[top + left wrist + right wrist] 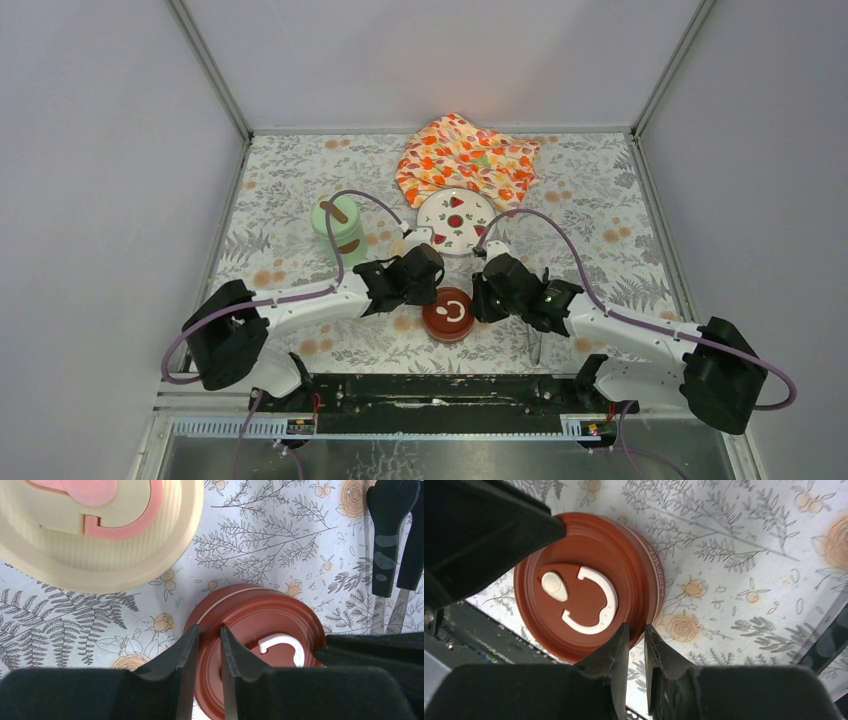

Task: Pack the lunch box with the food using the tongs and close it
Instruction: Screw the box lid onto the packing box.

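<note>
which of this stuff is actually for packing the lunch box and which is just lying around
For the job:
- dark red pot
- mint-green pot
- cream-lidded pot
- tongs

Just lying about:
- white fruit-print plate
- orange flowered cloth

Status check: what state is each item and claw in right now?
dark red pot: lidded, upright.
left claw: shut on dark red pot's rim.
right claw: shut on its opposite rim.
cream pot: lidded.
green cylinder: upright, lidded.
tongs: lying flat, unheld.
plate: no food visible.
</note>
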Robot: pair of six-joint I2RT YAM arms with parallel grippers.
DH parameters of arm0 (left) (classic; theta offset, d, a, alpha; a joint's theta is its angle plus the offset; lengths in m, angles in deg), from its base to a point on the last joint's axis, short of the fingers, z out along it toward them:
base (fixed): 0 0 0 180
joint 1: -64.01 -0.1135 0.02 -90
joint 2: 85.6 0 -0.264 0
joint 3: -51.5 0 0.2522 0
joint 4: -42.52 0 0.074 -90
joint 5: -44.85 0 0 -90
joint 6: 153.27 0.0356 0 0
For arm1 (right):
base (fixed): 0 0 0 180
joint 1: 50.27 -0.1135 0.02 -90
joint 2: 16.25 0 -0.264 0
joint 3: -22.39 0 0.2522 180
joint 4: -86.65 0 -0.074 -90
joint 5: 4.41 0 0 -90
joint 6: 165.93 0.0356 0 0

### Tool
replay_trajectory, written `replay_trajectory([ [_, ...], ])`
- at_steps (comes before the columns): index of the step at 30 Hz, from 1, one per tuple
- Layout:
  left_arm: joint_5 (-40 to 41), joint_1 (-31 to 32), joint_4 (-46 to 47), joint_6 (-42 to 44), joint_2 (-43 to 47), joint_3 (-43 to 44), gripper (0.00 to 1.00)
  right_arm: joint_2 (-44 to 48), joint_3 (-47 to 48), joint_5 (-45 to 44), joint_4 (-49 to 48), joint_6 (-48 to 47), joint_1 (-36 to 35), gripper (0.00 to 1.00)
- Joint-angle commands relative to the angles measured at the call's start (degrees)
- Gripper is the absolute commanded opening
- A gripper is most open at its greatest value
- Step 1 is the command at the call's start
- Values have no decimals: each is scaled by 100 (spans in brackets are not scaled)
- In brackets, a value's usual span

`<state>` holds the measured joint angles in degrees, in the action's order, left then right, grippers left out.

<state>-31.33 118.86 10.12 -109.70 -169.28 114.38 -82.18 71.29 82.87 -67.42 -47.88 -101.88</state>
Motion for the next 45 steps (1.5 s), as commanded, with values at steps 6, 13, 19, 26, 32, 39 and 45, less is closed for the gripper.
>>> replay_trajectory([
  [6, 379, 0, 97, 171, 423, -128, 43, 574, 200, 329, 311, -137, 66, 27],
  [13, -233, 30, -300, -506, 992, -461, 55, -220, 829, 961, -189, -1129, 665, 33],
  [19, -587, 82, -317, -959, 1106, -874, 57, -1075, 1404, 1093, -374, -1616, 723, 35],
  [26, -697, 97, -172, -1045, 1107, -1018, 56, -1736, 1644, 1358, -380, -1777, 748, 35],
  [32, -804, 99, 37, -1019, 790, -1027, 49, -1791, 1466, 1403, -323, -1740, 742, 32],
  [39, -511, 101, 73, -797, 529, -839, 25, -1214, 932, 1405, -106, -1415, 744, 18],
  [45, -144, 97, 205, -274, 126, -341, 20, -359, 181, 1023, 9, -535, 568, 13],
])
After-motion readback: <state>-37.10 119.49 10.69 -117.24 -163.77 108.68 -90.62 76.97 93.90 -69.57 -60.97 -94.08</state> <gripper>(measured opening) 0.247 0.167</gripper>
